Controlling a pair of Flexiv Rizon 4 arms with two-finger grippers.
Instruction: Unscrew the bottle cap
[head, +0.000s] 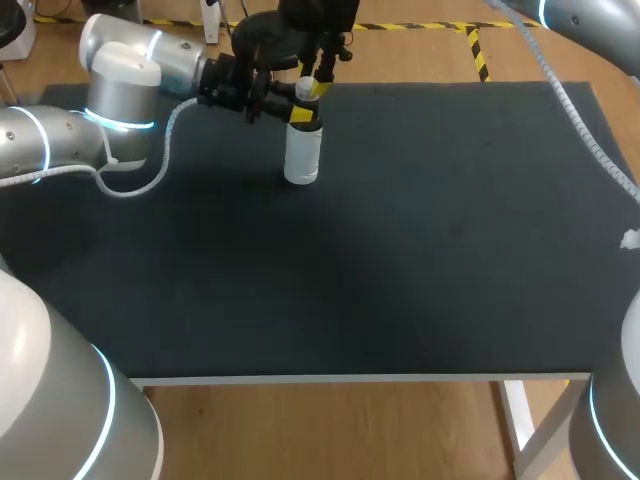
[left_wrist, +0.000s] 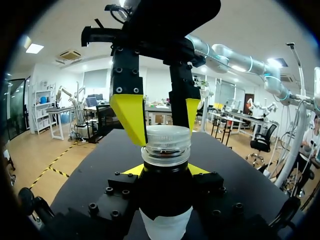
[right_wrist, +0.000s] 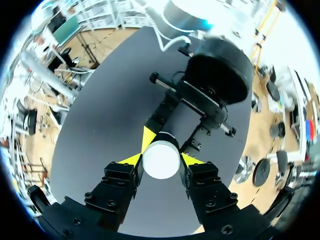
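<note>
Bottle (head: 303, 155): you see a white body with a dark band at the shoulder. It stands upright on the table (head: 420, 250), in its far middle part.
Cap (left_wrist: 166, 137): pale and translucent, ribbed round its side, flat on top. You find it seated level on the bottle's neck, above a clear ring.

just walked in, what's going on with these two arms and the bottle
The left gripper clamps the white bottle upright on the table, just below its neck. The right gripper is above it, shut on the cap from two sides. The cap is not yet off.
</note>
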